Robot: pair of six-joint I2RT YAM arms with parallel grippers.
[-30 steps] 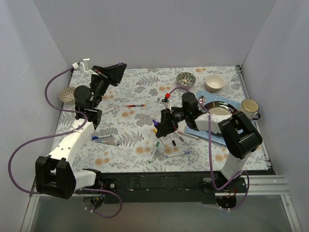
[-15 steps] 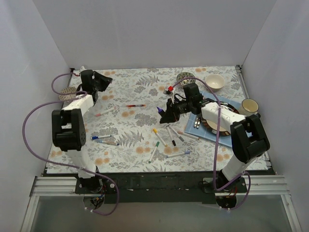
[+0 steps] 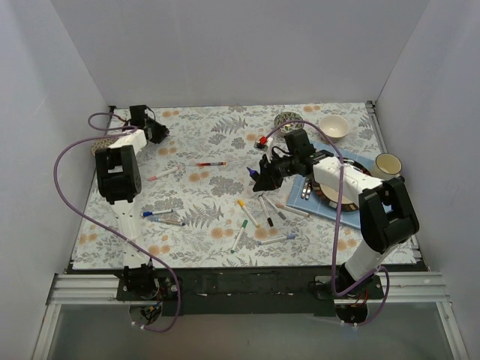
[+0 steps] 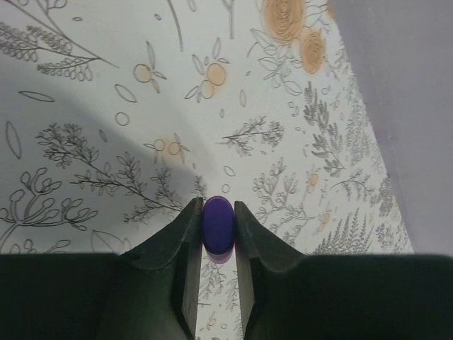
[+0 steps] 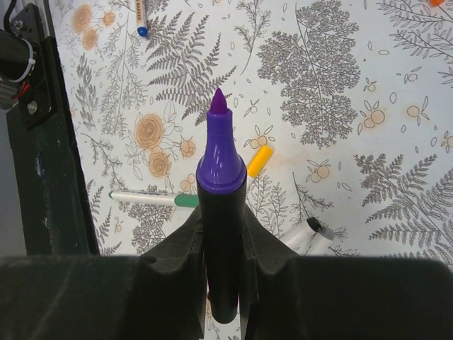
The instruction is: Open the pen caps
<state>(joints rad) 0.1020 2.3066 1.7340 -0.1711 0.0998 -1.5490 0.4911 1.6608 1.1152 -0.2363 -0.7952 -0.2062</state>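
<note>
My left gripper is out at the far left back corner of the table, shut on a small purple pen cap pinched between its fingertips just above the floral cloth. At the table's middle, my right gripper is shut on a dark-barrelled purple pen whose bare purple tip points away from the wrist. Below it lie capped pens: a yellow cap, a green cap, a black cap and a blue cap. A red-capped pen and a pink one lie between the two arms.
Two blue pens lie at the left front. At the right stand a patterned bowl, a white bowl, a mug and a metal plate on a blue cloth. White walls close in three sides.
The left arm has swung from high over the table to the far left back corner with the purple cap. The right gripper has moved back a little with the purple pen.
</note>
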